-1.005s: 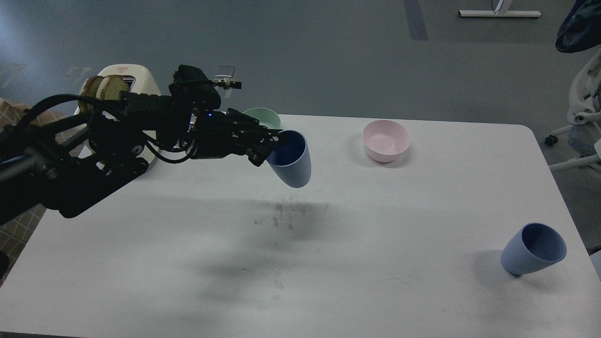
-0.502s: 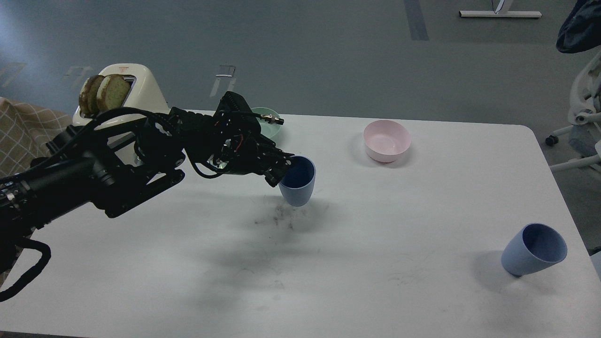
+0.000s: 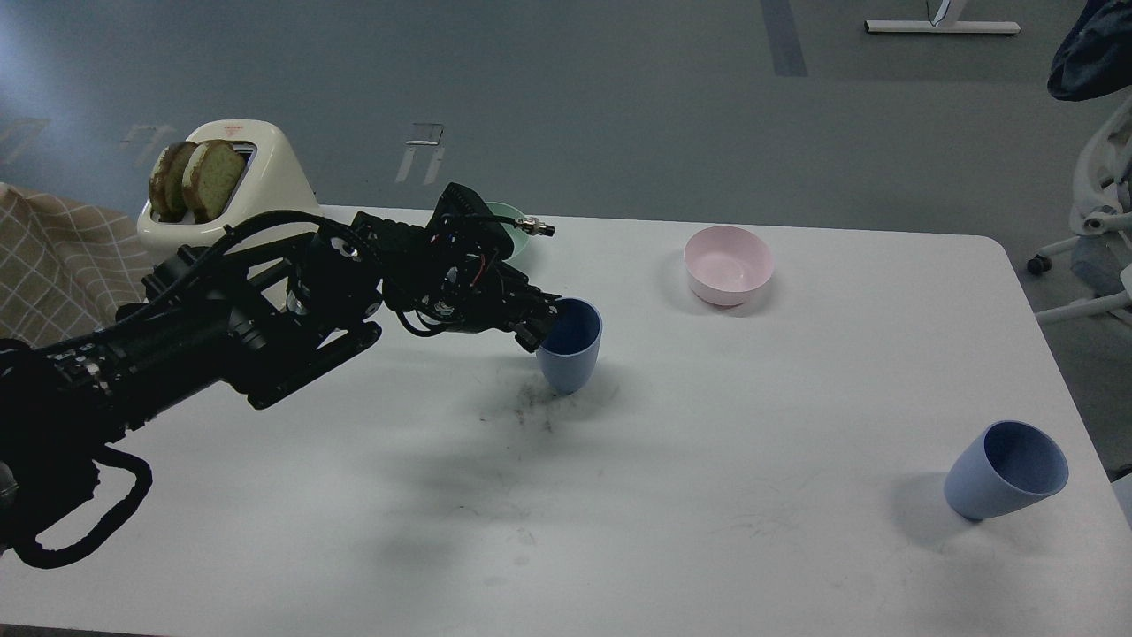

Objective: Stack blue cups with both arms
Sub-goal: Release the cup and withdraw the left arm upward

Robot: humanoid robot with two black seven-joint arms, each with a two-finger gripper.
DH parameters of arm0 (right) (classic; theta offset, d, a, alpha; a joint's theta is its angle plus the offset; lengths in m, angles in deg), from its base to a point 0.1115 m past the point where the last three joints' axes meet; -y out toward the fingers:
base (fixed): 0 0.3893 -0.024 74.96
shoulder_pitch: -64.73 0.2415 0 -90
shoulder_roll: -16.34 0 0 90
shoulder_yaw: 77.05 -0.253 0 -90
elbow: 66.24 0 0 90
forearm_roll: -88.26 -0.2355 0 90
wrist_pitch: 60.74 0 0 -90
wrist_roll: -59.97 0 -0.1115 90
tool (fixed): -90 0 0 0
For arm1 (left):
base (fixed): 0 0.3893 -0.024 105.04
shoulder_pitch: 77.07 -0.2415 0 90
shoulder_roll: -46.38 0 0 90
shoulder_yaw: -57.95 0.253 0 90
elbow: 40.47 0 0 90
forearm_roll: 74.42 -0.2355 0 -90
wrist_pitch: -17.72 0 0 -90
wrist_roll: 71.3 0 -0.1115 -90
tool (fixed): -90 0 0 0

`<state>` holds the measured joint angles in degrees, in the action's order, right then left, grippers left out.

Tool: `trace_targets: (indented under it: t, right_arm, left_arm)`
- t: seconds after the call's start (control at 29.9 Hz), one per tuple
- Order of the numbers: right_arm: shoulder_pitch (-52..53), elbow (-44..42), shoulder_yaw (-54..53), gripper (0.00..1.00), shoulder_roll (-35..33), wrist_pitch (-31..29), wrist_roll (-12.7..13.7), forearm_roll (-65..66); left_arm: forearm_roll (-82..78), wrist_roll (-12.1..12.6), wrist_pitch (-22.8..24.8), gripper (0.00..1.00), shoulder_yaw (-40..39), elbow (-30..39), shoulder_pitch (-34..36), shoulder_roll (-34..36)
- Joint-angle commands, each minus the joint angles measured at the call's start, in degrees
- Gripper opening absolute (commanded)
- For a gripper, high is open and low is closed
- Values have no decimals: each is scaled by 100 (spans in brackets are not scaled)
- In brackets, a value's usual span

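Blue cup pinched at rim, left pincer, white table

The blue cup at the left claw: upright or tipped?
Roughly upright: the blue cup stands mouth up, narrow base down at the table, left claw at its rim.

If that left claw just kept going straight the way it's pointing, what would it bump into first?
The left gripper points rightward and already sits at the rim of a blue cup, so that cup comes first. Beyond it the white table looks bare along that line, though depth is uncertain.
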<state>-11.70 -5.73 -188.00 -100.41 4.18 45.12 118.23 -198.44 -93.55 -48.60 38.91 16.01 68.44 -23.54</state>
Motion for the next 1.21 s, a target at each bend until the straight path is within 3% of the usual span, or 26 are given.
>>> trace_targets:
  t: [0.0, 0.03, 0.1, 0.17, 0.4, 0.5, 0.57, 0.7, 0.9, 1.04, 1.17]
  right_arm:
    - [-3, 5, 3, 100, 3, -41, -1, 0]
    - [-3, 5, 3, 100, 3, -41, -1, 8]
    - [-3, 5, 3, 100, 3, -41, 8, 8]
    - [-3, 5, 3, 100, 3, -41, -1, 0]
    - [-3, 5, 3, 100, -23, -50, 8, 0]
    - [-21, 5, 3, 100, -58, -76, 25, 8]
    - [-82, 14, 21, 100, -119, -111, 34, 8]
    - [-337, 145, 188, 100, -427, -292, 34, 17]
    - [-547, 565, 293, 100, -1006, -292, 34, 131]
    - [-899, 1199, 522, 100, -1499, -292, 17, 421]
    - [-944, 1683, 548, 100, -1746, -292, 25, 1386]
  left_arm:
    - [1, 1, -3, 0, -3, -23, 4, 5]
    - [10, 1, -3, 0, -3, -23, 4, -12]
    - [18, 1, -12, 29, -12, 4, 22, -12]
    - [36, -8, -21, 46, -12, 30, 39, -12]
    - [106, -8, -21, 50, -56, 48, 109, 5]
    - [351, -17, -56, 68, -126, 56, 249, 49]
    - [650, -17, -100, 75, -196, 56, 355, 84]
    - [2115, -17, -476, 96, -451, -22, 452, 488]
    - [4223, -78, -1399, 98, -478, -31, 391, 1041]
    - [5676, -87, -1612, 98, -758, -31, 373, 1323]
    - [7179, -78, -1594, 98, -1566, -31, 119, 1456]
